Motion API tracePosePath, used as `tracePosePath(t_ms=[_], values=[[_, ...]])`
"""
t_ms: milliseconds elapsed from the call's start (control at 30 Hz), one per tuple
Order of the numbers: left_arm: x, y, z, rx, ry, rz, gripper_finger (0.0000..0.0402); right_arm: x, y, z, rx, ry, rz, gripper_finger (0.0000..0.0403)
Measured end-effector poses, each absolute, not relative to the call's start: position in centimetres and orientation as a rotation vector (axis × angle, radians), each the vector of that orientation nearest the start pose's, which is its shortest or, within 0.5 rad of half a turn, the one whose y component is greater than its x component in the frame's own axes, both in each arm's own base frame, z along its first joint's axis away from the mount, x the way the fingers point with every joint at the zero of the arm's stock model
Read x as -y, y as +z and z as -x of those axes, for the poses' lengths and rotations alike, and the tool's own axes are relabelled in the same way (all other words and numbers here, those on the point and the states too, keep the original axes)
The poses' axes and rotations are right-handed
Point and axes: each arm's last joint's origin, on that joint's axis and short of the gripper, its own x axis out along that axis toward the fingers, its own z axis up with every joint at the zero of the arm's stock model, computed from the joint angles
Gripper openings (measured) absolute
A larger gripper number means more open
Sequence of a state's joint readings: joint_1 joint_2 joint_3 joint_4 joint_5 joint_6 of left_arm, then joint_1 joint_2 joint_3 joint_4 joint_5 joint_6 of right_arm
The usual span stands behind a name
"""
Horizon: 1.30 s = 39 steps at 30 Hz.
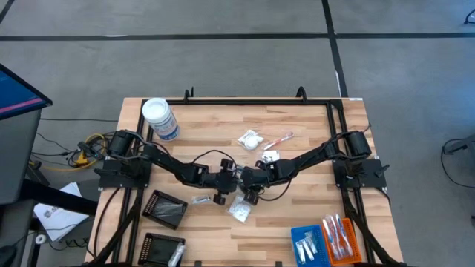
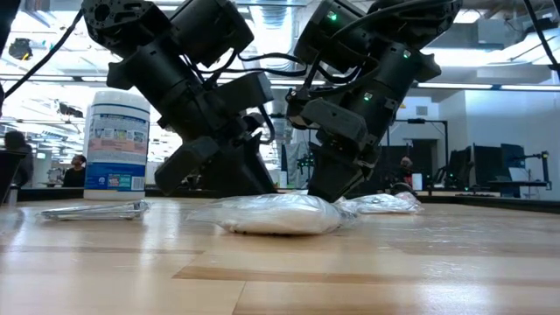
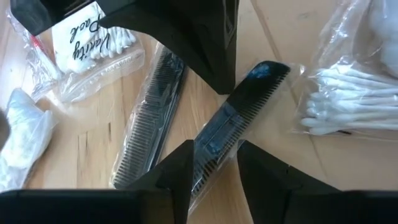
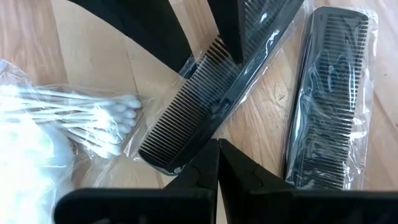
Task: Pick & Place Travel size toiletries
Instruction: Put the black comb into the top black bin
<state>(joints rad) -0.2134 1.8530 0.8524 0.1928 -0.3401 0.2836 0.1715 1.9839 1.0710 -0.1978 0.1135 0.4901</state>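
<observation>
The wooden worktop (image 1: 297, 215) carries everything. The big white-lidded jar (image 1: 159, 119) stands upright near its far left corner. Black trays (image 1: 165, 209) sit by the near left edge, and a blue tray (image 1: 307, 245) and an orange tray (image 1: 343, 239) holding wrapped toothbrushes sit at the near right corner. Both arms meet over the middle. The left tool (image 3: 213, 165) has its fingers spread either side of a clear-wrapped black comb (image 3: 233, 121); I cannot tell whether they are pinching it. The right tool (image 4: 217, 163) is pressed together, its tips at that comb's end. A second wrapped comb (image 4: 326, 93) lies just beside. A packet of cotton swabs (image 4: 93, 127) lies near, and white sachets (image 1: 250, 139) lie toward the far edge.
</observation>
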Motion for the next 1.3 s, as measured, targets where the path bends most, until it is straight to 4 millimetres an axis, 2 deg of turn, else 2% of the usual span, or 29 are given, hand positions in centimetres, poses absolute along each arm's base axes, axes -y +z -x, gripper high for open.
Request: tracePosePath(t_ms=[467,567,733,933,1100,1300], values=[[5.3,9.9,-34.4,-0.789,0.016,-0.458,0.0114,-6.2,10.1,-36.2,-1.069,-0.199,-0.26,0.0],[5.5,10.1,-34.3,-0.788,0.01,-0.455,0.009,-6.1,10.1,-36.2,-1.063,-0.208,-0.244,0.0],[5.7,10.4,-34.1,-0.791,-0.001,-0.413,0.0014,-6.8,10.3,-36.0,-1.04,-0.232,-0.145,0.0],[6.0,10.7,-33.9,-0.792,0.005,-0.393,0.0005,-8.4,11.4,-35.2,-0.97,-0.332,0.01,0.0002],[6.1,12.8,-33.2,-0.785,0.046,-0.331,0.0005,-8.7,12.9,-34.5,-0.941,-0.392,0.075,0.0032],[6.5,16.4,-31.6,-0.762,0.084,-0.229,0.0004,-8.6,13.0,-34.5,-0.938,-0.416,0.077,0.0095]])
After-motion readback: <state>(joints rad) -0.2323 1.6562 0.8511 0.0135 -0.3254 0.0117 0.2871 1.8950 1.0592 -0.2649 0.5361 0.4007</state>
